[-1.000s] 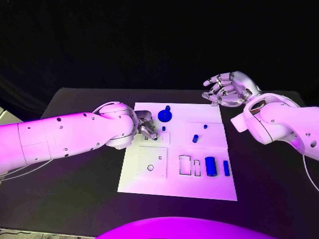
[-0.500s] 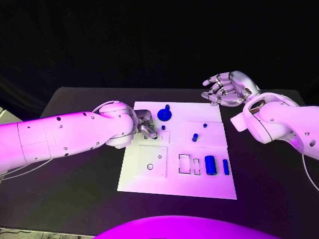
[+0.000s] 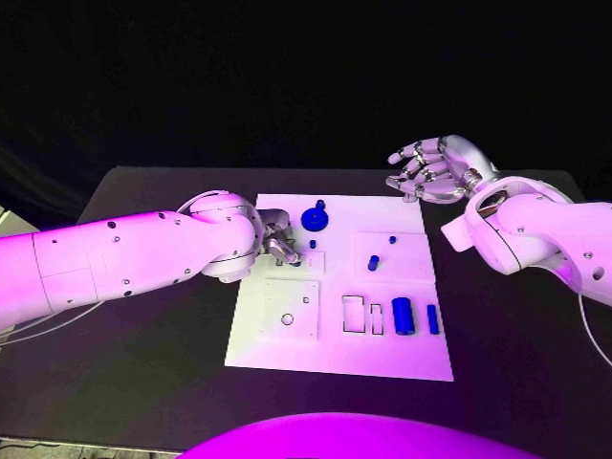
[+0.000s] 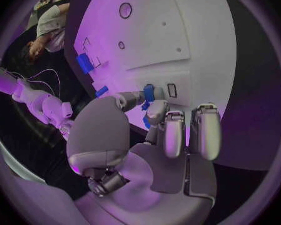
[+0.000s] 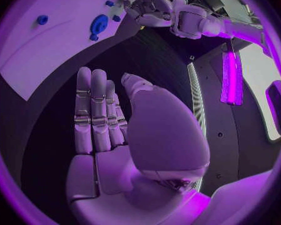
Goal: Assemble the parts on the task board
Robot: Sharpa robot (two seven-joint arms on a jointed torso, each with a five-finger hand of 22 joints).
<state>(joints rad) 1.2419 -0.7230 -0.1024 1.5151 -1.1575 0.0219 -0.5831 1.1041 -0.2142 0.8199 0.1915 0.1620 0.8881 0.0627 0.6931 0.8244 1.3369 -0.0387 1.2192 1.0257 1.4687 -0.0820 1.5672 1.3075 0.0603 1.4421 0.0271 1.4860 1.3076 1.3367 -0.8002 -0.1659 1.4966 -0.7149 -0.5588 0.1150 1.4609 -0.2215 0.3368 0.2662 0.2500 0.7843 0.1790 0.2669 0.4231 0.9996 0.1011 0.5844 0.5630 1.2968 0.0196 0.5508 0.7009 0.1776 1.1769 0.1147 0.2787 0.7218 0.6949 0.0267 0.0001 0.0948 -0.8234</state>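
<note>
The white task board (image 3: 389,359) lies mid-table. My left hand (image 3: 281,239) rests low over its left side, and its thumb and a fingertip (image 4: 158,111) pinch a small blue peg (image 4: 149,92) (image 3: 313,246) above the board's surface. A round blue disc (image 3: 316,222) (image 5: 98,23) sits near the far edge. A short peg (image 3: 374,263), a blue cylinder (image 3: 403,317) and a thin blue bar (image 3: 433,320) lie further right. My right hand (image 3: 437,170) (image 5: 109,115) hovers beyond the board's far right corner, fingers partly curled and holding nothing.
Two empty rectangular slots (image 3: 355,316) sit left of the blue cylinder. A raised square plate with a small hole (image 3: 288,320) occupies the board's near left. Black table (image 3: 141,382) surrounds the board on all sides.
</note>
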